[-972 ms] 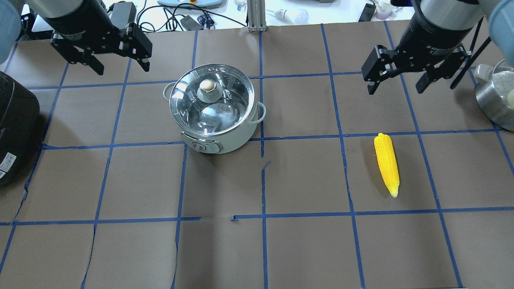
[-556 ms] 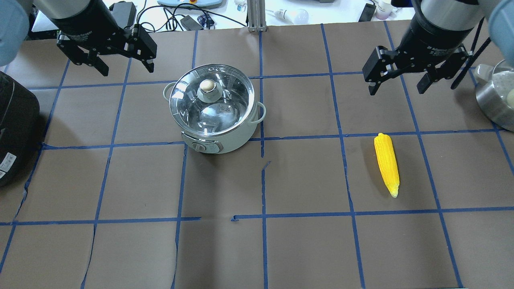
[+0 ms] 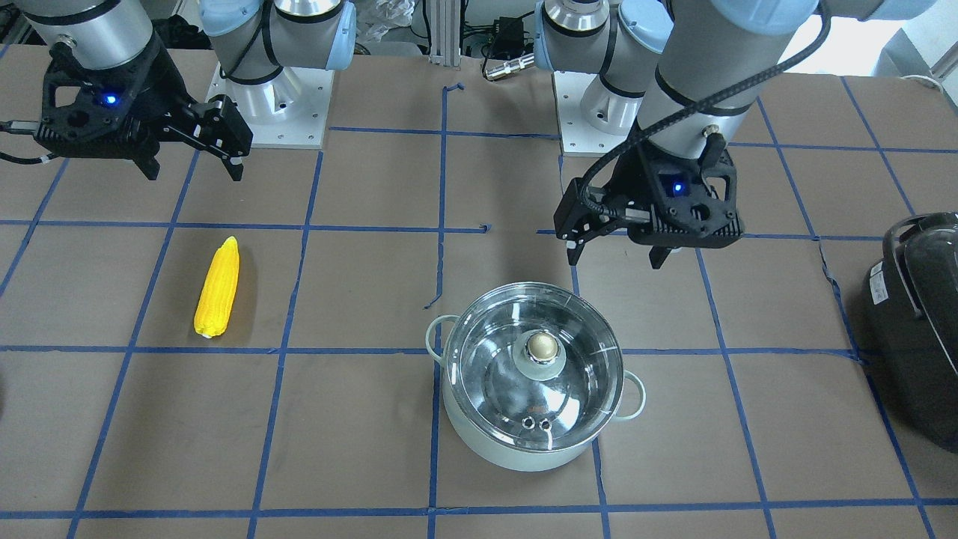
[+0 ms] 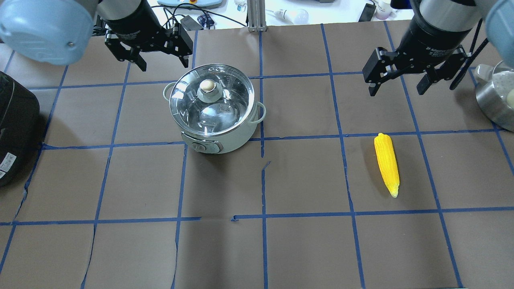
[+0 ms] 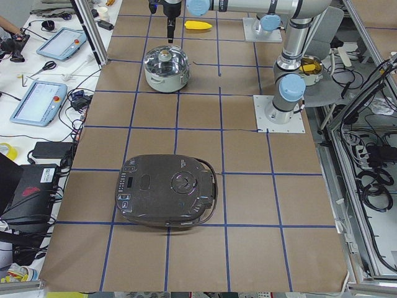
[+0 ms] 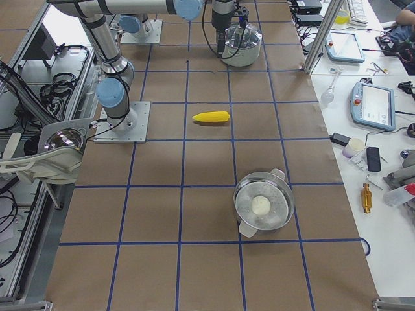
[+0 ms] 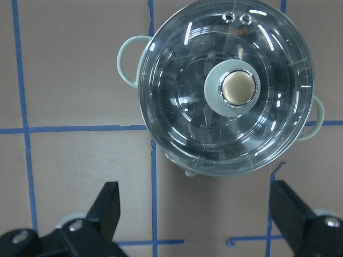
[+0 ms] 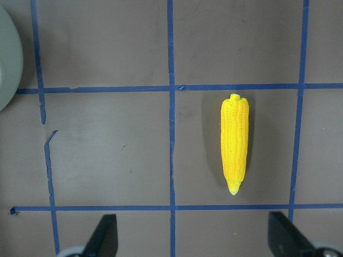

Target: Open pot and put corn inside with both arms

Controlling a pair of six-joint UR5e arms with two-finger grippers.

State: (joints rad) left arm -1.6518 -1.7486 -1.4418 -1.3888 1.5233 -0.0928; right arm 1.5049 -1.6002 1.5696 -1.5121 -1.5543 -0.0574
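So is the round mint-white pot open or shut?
Shut: the clear glass lid with its brass knob sits flat on the mint-white pot.

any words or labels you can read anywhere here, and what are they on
None can be read for sure.
White print above the right end effector: too blurred.
White print above the left end effector: too blurred.
The sticker on the black appliance: too small.
The panel on the pot: nothing legible.

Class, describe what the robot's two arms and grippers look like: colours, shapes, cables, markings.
Both the left arm and right arm are silver-grey tubes with light-blue joint caps. The left gripper and right gripper are black, two-fingered, each with a blue light. A black cable runs down the left arm.
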